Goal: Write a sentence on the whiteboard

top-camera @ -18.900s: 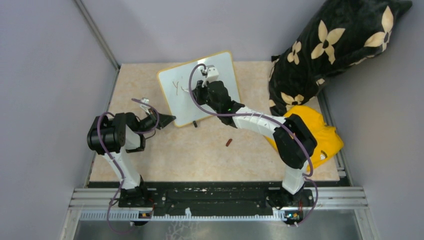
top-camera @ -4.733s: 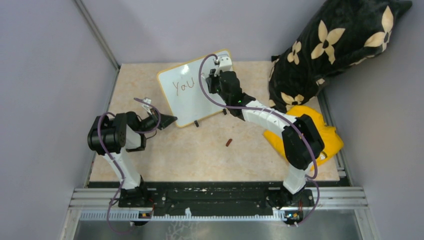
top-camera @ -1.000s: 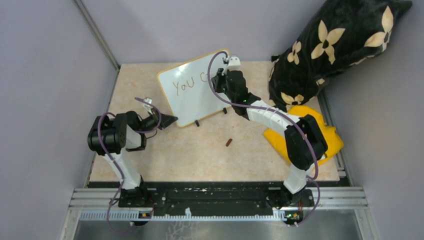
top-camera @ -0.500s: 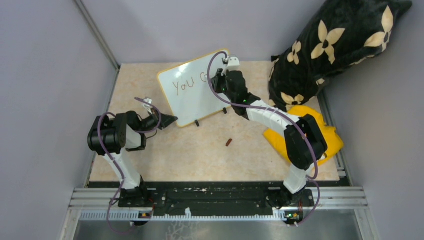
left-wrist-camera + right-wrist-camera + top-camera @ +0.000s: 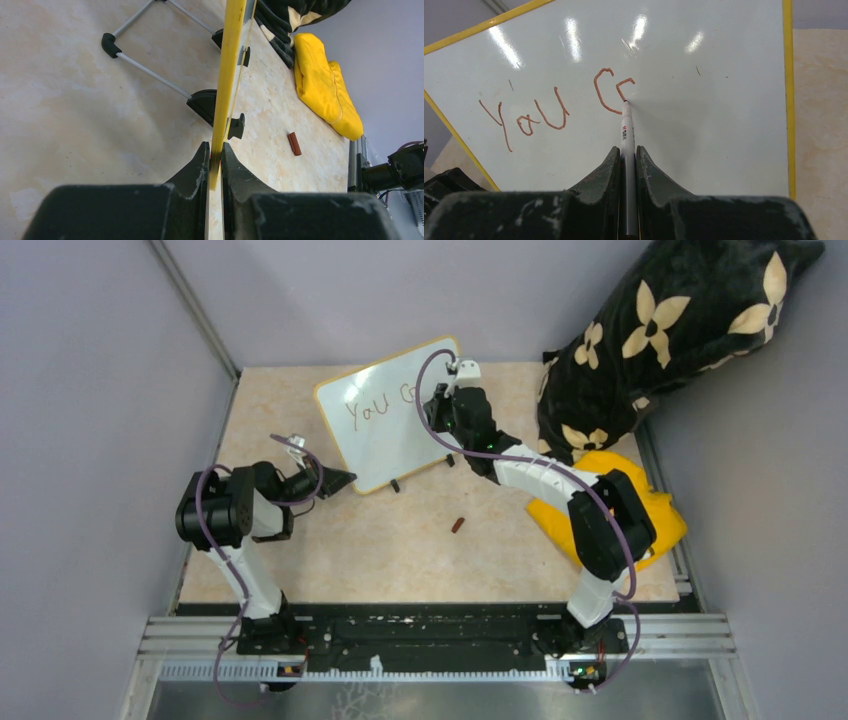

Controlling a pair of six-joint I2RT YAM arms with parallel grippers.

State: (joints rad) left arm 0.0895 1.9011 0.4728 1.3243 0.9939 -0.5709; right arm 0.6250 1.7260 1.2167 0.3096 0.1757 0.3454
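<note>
The whiteboard [image 5: 385, 445], white with a thin yellow frame [image 5: 228, 75], stands tilted at the back of the table. My left gripper [image 5: 345, 480] [image 5: 215, 155] is shut on the frame's edge at the board's lower left corner. My right gripper [image 5: 434, 406] [image 5: 626, 150] is shut on a white marker [image 5: 626, 130]. The marker's tip touches the board at the bottom of a curved stroke. The sentence [image 5: 554, 107] [image 5: 375, 406] reads "YOU C" in reddish-brown, followed by that short curved stroke. The right arm hides the board's right part in the top view.
A small reddish-brown cap [image 5: 458, 525] [image 5: 294, 143] lies on the table in front of the board. A yellow cloth [image 5: 645, 515] [image 5: 325, 85] lies at the right edge, under the right arm. A black flowered cushion [image 5: 680, 330] fills the back right corner. The board's black feet [image 5: 235, 126] rest on the tabletop.
The marker has drawn a short curved stroke right of the "C". The right gripper has shifted slightly. The left gripper keeps its hold on the board's corner.
</note>
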